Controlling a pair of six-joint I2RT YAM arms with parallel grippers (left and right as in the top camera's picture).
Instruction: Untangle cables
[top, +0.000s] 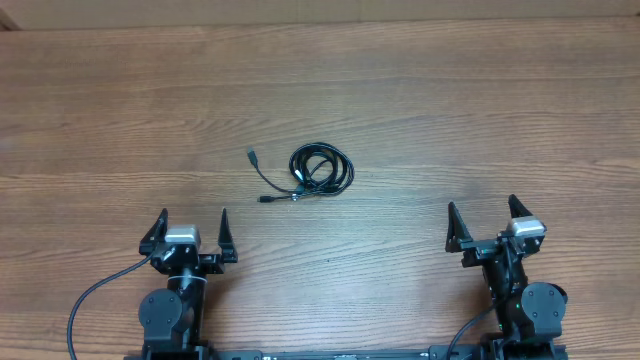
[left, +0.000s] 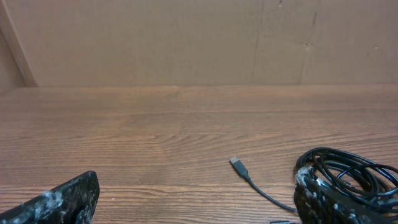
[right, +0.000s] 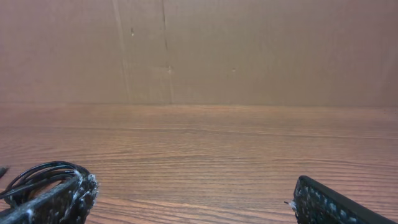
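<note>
Both grippers, left (top: 193, 228) & right (top: 482, 218), sit w/ jaws spread wide, nothing btwn them. Cables (top: 308, 175) lie as one small coiled bundle on the wood table (top: 450, 100), ahead of both jaw pairs, nearer left's. Two plug ends trail out leftward.

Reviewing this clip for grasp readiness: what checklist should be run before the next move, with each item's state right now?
1. Left claw open and empty: ok.
2. Right claw open and empty: ok.
3. Cables in view, between both arms: ok.
4. Cables separated: not ok, coiled in one bundle.
5. Free plug ends lying outside the coil: ok.
6. Which cord lies on top: cannot tell.
</note>
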